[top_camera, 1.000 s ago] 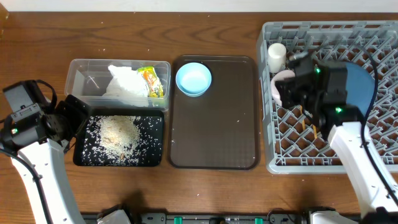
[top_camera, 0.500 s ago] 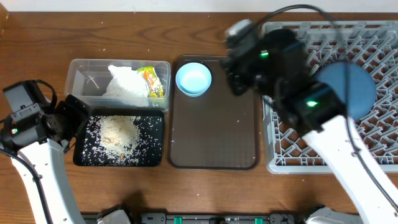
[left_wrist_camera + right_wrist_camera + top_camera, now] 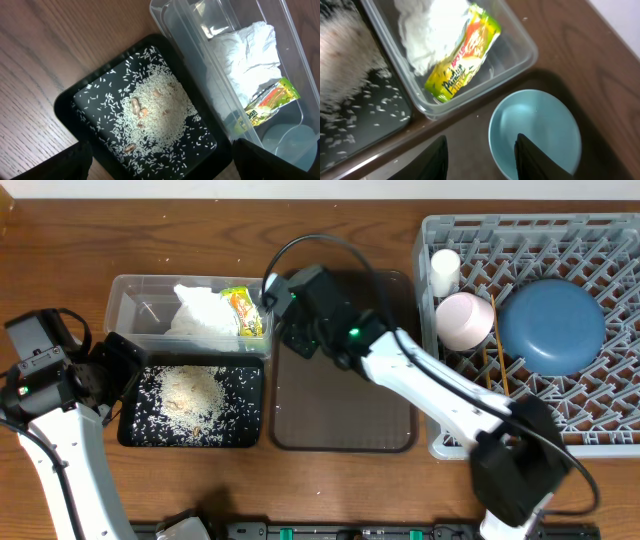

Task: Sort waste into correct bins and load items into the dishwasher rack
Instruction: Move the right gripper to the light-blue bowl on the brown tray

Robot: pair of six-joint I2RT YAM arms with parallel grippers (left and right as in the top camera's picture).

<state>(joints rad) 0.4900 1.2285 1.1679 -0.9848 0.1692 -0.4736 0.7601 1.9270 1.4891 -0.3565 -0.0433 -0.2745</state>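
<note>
hovering over the small light-blue bowl (image 3: 535, 132), the right gripper (image 3: 481, 157) is showing its fingers spread and is grasping nothing. one finger is hanging over the bowl's inside and the other over the brown serving tray (image 3: 345, 410), so the near rim is lying between them. cannot tell whether either finger is touching it. the bowl is sitting at the tray's far left corner, just beside the clear tub (image 3: 520, 55).

risks i am noting:
- a pinch on a thin, curved rim is looking marginal. if the jaws are closing off-centre, the bowl is likely tipping or skidding along the smooth tray.
- the outer finger is working close to the tub wall. a drift that way is risking a shove on the tub, which is holding the napkin (image 3: 200, 310) and the snack wrapper (image 3: 462, 65).
- the arm is reaching far across the table, so a loose hold is risking a drop on the way over.
- the dishwasher rack (image 3: 600, 435) is already carrying the dark-blue plate (image 3: 552, 325), pale pink bowl (image 3: 465, 320), cream cup (image 3: 445, 270) and chopsticks (image 3: 497, 370) along its near side. a careless set-down is risking a knock against these.

the left gripper (image 3: 160, 167) is hanging spread wide and empty above the black tray (image 3: 130, 430) of rice (image 3: 190, 395), well apart from the reach.
</note>
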